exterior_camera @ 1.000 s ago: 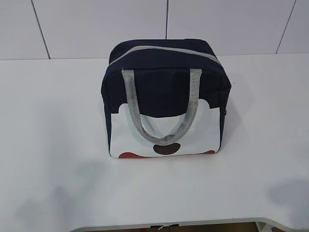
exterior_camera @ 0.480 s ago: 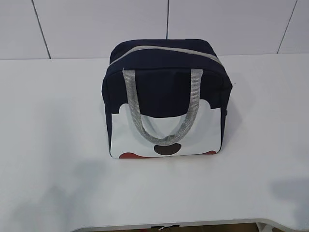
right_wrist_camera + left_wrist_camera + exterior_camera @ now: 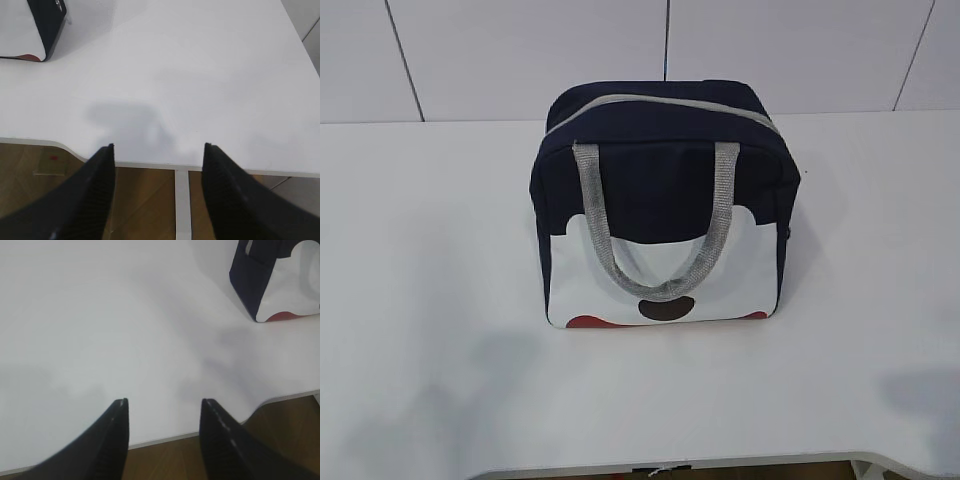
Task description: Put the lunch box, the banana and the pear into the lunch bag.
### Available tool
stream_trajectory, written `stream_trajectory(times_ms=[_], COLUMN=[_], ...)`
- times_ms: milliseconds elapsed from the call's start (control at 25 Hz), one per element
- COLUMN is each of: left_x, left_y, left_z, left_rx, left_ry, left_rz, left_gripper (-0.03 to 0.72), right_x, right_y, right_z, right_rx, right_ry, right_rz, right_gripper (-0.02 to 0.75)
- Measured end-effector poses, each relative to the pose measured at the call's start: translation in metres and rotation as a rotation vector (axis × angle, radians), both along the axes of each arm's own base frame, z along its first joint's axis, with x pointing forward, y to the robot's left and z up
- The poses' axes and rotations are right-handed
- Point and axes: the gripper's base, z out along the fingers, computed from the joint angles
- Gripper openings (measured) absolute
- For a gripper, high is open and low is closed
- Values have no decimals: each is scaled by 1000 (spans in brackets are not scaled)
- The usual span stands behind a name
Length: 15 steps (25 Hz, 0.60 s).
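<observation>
From the exterior view we see the lunch bag (image 3: 665, 205) standing upright at the middle of the white tabletop (image 3: 430, 300), handles draped over its front panel, its grey zipper (image 3: 660, 103) apparently run closed across the top; neither arm shows here, only faint shadows near the front edge. We can't find the lunch box, the banana or the pear anywhere, so they may be inside already, though that's hidden from us. Over to the left wrist view: the left claw (image 3: 165, 412) hangs spread and empty over the tabletop's near edge, the bag up and to its right, cut off by the frame. Right wrist view now: the right claw (image 3: 159, 155) is spread wide, empty too, the bag's corner up-left. Both sit well apart from the bag, neither clearly nearer.
</observation>
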Motion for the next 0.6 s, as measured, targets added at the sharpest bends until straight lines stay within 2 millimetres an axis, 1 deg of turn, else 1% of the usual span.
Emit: stream_trajectory(times_ms=[400,600], left_x=[0,0], left_y=[0,0], left_z=[0,0], left_rx=[0,0], left_ry=[0,0], left_rz=[0,0], left_gripper=[328,312], right_x=[0,0], right_y=[0,0], right_z=[0,0], right_rx=[0,0], right_ry=[0,0], right_rz=[0,0], right_gripper=[462,462])
